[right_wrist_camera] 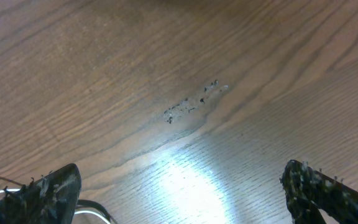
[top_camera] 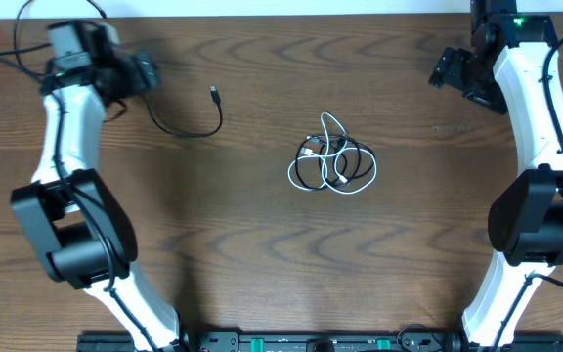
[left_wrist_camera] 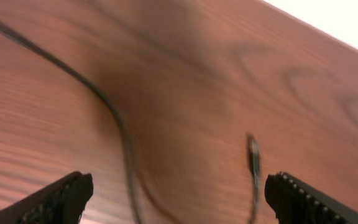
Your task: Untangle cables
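**Limp, light cords: one lies apart, the rest knotted at mid-counter**

The knot of cables (top_camera: 332, 161) sits near the middle of the wooden counter (top_camera: 262, 274), white and black loops crossing over one another. A loose black cable (top_camera: 198, 134) lies well apart to its left, curving up to a small plug (top_camera: 213, 94). The left fingers (left_wrist_camera: 61, 199) are spread wide well above this cable, which lies ungripped. The right fingers (right_wrist_camera: 48, 190) are also spread wide with nothing held, near the far right edge and away from the knot. A sliver of white cord shows at the bottom left corner of the right wrist view.

These cords look thin, soft and nearly weightless. They will likely bend where pinched and drag their neighbours along rather than lift clean. The smooth jackets may slip through a loose pinch, and the plugs could snag inside loops. The best hold is probably an outer loop that stands clear of the crossings, or just behind a plug. One arm could pin the bundle while the other draws a single strand sideways, slowly
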You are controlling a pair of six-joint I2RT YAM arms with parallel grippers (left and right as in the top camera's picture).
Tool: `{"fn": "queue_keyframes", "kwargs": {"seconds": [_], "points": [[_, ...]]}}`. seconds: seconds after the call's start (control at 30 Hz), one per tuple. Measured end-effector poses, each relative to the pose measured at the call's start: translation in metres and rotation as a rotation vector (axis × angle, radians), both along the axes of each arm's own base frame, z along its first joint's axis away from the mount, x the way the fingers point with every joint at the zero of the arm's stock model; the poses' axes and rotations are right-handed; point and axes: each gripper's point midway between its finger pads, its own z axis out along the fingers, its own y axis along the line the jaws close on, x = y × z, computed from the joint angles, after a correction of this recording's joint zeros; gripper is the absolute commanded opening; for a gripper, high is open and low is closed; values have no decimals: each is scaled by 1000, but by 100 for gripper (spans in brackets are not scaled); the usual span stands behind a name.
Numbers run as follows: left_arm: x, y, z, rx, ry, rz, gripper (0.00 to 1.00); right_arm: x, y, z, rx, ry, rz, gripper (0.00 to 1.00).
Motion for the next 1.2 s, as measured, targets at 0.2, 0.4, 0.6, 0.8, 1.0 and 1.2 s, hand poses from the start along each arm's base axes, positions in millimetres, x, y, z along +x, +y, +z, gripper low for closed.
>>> {"fn": "queue_keyframes", "kwargs": {"seconds": [0.2,0.4,0.6,0.8,1.0,1.2], "points": [[-26,-31,-25,39,181,46,89,0,0,0,0,0,0,99],[-40,-34,-69,97,327,123,89,0,0,0,0,0,0,99],[-50,-24,-108,110,425,192,59,0,0,0,0,0,0,99],[-33,-21,-107,104,356,220,11,0,0,0,0,0,0,99],[8,-20,-91,40,177,239,8,0,0,0,0,0,0,99],[56,23,-41,-129,-111,425,7,0,0,0,0,0,0,99]]}}
